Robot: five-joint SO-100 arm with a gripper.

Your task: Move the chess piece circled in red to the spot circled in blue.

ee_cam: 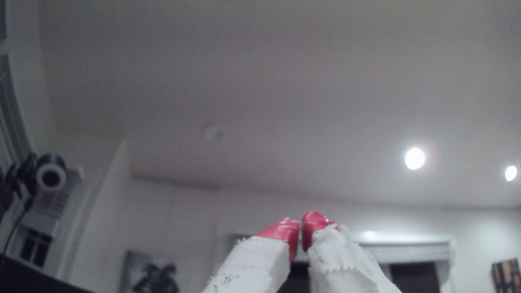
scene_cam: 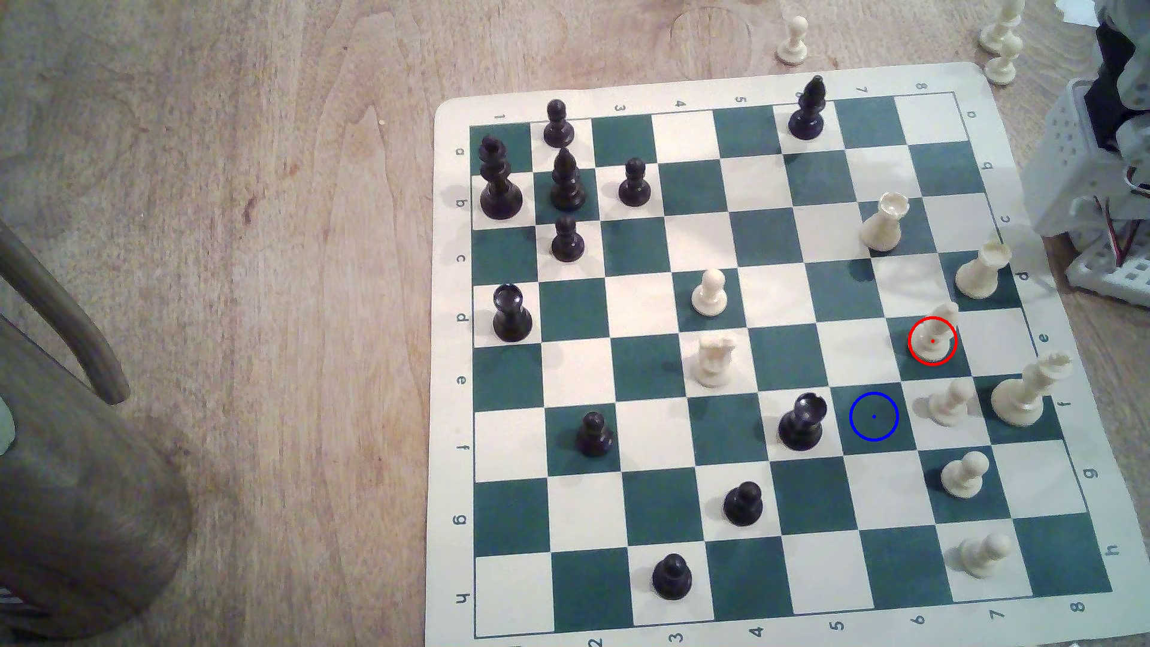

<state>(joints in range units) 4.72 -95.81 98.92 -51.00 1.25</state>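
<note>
Red-tipped white gripper [ee_cam: 300, 235] fingers nearly meet, holding nothing; small cream-white plastic chess piece [scene_cam: 934, 336] stands near the green-and-white vinyl chessboard's [scene_cam: 1020, 597] right edge, blue-ringed green square [scene_cam: 874, 417] diagonally adjacent.

The piece [scene_cam: 933, 336] is small, cream-white, with a round base and a rounded top; it stands upright on a dark green square inside a red ring. The spot [scene_cam: 874, 417], a bare dark green square with a blue ring and dot, lies near, at seven o'clock from the piece.

Two ceiling lights [ee_cam: 415, 158] glare; wrist view soft, dim, edges bowed.
</note>
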